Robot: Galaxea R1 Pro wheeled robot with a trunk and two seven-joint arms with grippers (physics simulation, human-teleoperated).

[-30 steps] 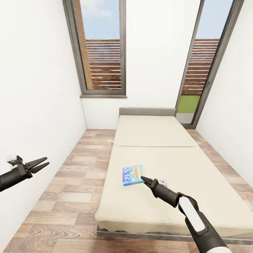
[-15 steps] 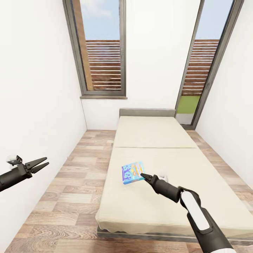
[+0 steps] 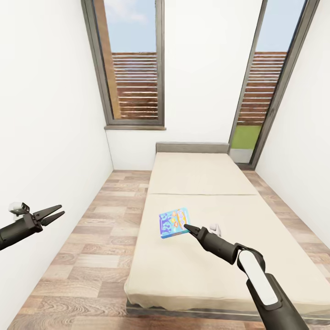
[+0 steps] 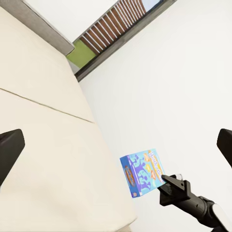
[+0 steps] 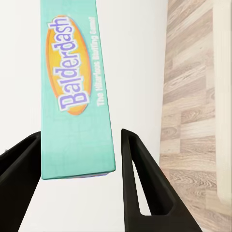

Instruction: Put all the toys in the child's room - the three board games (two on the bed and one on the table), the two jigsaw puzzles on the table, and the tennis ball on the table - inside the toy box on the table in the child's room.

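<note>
A narrow white-walled child's room with wood-plank floor [image 3: 91, 229] and tall grey-framed windows [image 3: 133, 64]. Above the long beige bed [image 3: 201, 183] hangs a small blue flat board game [image 3: 173, 223]. The right pincer [image 3: 187, 228] grips its corner. The left pincer [image 3: 55, 213] hovers spread over the floor.

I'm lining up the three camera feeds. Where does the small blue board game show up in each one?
Head view: blue board game hangs mid-picture above the bed, held by the right gripper.
Left wrist view: lower right, at that gripper's tip.
Right wrist view: its turquoise "Balderdash" edge runs between the gripping fingers.
Shared landmark: the beige bed.
</note>
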